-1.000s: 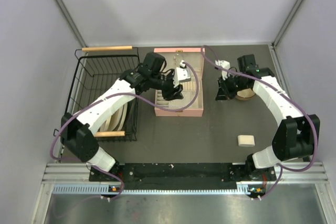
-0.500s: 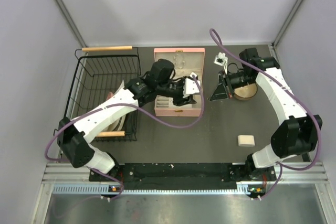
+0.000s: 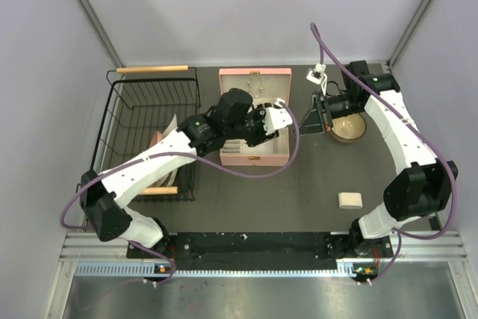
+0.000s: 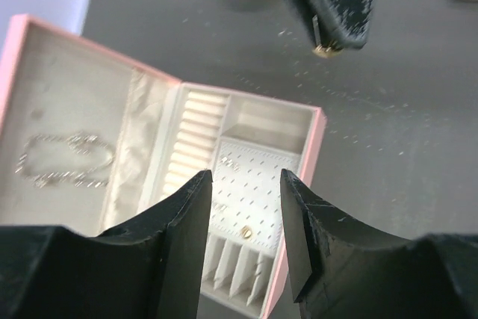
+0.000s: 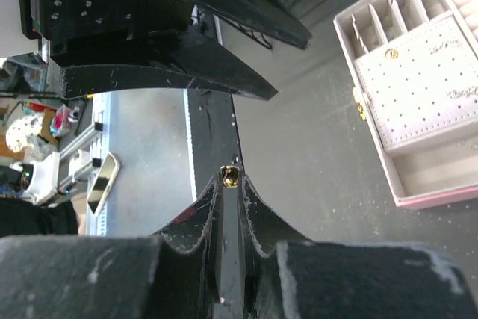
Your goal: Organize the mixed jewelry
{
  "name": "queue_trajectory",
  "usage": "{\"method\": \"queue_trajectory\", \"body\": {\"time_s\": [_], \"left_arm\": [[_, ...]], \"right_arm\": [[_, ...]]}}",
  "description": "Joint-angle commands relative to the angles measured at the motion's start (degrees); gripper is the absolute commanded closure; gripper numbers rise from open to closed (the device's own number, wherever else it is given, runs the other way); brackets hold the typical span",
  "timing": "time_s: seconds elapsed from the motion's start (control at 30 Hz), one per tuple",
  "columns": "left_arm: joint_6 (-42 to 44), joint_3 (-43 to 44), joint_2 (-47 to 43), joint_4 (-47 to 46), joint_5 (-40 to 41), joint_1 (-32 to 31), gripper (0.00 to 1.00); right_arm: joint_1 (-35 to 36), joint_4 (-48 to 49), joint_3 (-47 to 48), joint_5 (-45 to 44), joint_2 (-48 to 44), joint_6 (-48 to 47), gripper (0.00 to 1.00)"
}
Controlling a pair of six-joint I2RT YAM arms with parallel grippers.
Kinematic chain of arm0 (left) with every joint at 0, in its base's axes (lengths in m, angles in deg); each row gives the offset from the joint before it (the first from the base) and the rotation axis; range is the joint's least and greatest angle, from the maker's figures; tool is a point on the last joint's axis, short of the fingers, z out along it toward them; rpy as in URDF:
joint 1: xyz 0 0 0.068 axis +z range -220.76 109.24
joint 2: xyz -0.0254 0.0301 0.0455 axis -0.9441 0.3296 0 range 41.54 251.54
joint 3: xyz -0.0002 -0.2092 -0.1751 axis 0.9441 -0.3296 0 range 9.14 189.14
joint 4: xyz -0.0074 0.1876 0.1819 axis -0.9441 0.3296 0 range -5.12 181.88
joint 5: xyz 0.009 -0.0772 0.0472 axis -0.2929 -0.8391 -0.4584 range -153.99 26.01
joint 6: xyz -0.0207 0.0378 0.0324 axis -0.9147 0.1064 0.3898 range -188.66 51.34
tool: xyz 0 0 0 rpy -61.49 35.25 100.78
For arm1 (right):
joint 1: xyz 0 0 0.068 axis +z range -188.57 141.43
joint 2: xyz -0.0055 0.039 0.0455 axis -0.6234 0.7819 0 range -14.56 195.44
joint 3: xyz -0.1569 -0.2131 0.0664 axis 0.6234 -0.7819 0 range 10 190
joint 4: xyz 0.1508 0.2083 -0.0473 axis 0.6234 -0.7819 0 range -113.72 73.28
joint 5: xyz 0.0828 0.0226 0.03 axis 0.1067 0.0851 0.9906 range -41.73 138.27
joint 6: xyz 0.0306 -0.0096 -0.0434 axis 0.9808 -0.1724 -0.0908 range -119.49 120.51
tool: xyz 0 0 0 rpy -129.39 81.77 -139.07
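Observation:
The pink jewelry box [image 3: 254,156] lies open mid-table. Thin silvery chains [image 4: 63,160] lie in its lid, faintly seen from above [image 3: 254,84]. A gold stud [image 4: 245,232] and tiny pale studs [image 4: 228,163] sit on its perforated pad [image 5: 418,87]. My left gripper [image 3: 263,128] hovers open and empty over the box's right half [image 4: 246,184]. My right gripper [image 3: 308,121], just right of the box, is shut on a small gold bead [image 5: 229,176]. The bead also shows in the left wrist view [image 4: 326,50].
A round wooden bowl [image 3: 349,129] stands right of my right gripper. A black wire basket [image 3: 119,132] with wooden handles holds flat items at the left. A small beige block [image 3: 349,199] lies at the front right.
My left gripper has shifted slightly right over the box's right half. My right gripper has come off the bowl, moving back and left with the gold bead, uncovering the bowl.

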Motion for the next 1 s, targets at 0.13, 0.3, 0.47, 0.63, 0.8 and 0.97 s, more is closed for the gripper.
{"method": "queue_trajectory", "body": {"time_s": [0.13, 0.3, 0.47, 0.63, 0.8, 0.97], "left_arm": [[13.7, 1.7, -9.2, -4.7, 8.3, -0.4, 0.56], [25.2, -4.6, -12.2, -15.9, 6.0, -3.8, 0.55], [38.3, -16.5, -16.3, -32.7, 3.3, -5.5, 0.52], [50.4, -22.5, -17.3, -39.5, -2.9, -5.7, 0.51], [64.0, -29.2, -17.1, -49.6, -7.3, -5.8, 0.53], [71.2, -32.7, -16.5, -55.3, -9.3, -5.8, 0.53]], "right_arm": [[0.2, -0.1, 6.2, 6.4, 2.3, 2.7, 0.93], [0.2, -0.1, 8.9, 7.5, 3.0, 5.7, 0.93], [0.2, -0.1, 8.8, 6.1, 2.7, 6.8, 0.92], [0.2, 0.0, 9.6, 7.5, 3.0, 10.4, 0.92], [0.3, -0.1, 11.3, 7.5, 3.6, 13.5, 0.92], [0.4, -0.1, 12.1, 7.9, 3.8, 15.9, 0.92]]}}
